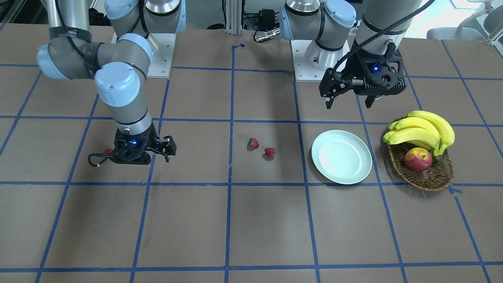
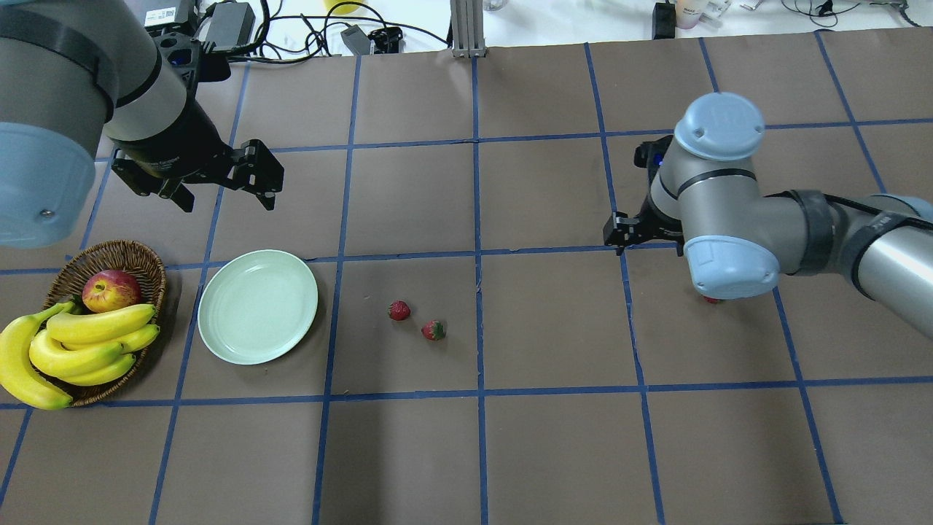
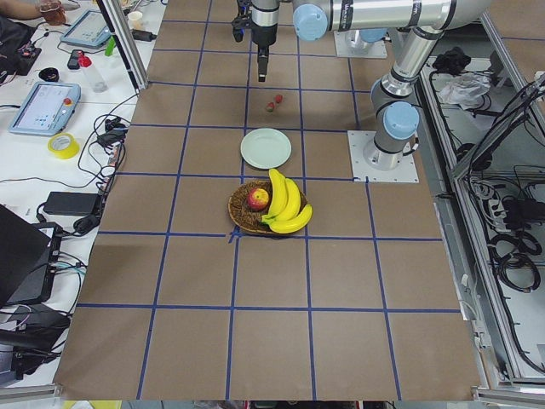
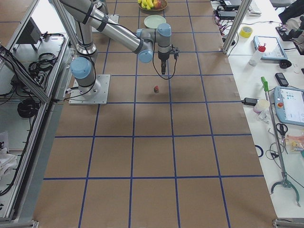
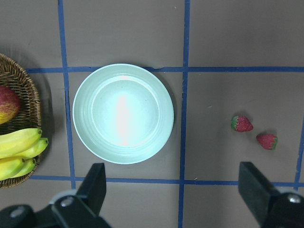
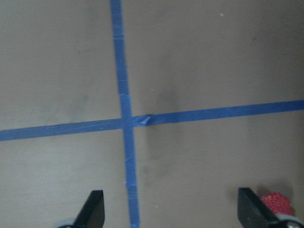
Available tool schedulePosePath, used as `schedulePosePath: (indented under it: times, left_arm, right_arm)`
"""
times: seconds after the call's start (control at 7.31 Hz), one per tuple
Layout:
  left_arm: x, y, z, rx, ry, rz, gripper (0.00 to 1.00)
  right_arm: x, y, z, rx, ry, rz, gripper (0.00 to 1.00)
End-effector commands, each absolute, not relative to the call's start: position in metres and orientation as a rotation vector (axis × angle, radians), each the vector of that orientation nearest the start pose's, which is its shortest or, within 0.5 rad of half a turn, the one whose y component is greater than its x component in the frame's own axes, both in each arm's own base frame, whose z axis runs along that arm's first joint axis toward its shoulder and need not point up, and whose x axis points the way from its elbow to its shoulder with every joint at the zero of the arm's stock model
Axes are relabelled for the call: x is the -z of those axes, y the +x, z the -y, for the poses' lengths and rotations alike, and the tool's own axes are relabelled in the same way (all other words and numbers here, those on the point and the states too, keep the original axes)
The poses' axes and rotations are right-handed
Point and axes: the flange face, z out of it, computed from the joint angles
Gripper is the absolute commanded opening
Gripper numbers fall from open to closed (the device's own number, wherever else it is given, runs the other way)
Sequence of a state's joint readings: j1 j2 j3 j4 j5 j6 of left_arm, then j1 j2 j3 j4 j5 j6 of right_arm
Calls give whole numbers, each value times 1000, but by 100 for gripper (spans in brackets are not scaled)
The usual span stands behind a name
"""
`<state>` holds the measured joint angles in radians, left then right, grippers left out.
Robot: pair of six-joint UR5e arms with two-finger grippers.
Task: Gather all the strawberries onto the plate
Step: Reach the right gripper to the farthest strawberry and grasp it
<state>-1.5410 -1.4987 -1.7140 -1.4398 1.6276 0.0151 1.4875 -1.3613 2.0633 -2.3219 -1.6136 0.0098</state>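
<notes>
Strawberries, three, all on the surface (image 2: pixel 554 437): the first (image 2: pixel 399 310) and second (image 2: pixel 434 330) lie near each other at 3 o'clock of the plate (image 2: pixel 258 306), apart from it. The third (image 6: pixel 278 204) lies well apart, farther toward 3 o'clock, just outside one finger of the right end effector (image 6: pixel 171 211). This effector is released, its jaws spread, and it points straight down, low, from a bent elbow. Plate: bare. Left end effector (image 2: pixel 224 193): released, raised, facing down at the plate's 11 o'clock. Basket (image 2: pixel 138 251) at 9 o'clock holds an apple (image 2: pixel 111 290) and bananas (image 2: pixel 80 343).
</notes>
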Motion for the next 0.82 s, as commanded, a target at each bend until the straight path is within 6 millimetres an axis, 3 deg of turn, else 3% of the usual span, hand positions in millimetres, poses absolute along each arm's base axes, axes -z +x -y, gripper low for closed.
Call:
schedulePosePath:
  times: [0.0,0.27,0.68]
  left_arm:
    - [-465,-113,470,90,-26,-3082,100]
    - [-465,-114,469,88,-24,-3082,100]
    - [-465,-114,469,88,-24,-3082,100]
  right_arm:
    - [-200,27,480,-17,159,-3187,100]
    - [-194,-2,475,-18,176,-3188,100]
    - [-186,1,467,-42,180,-3170,98]
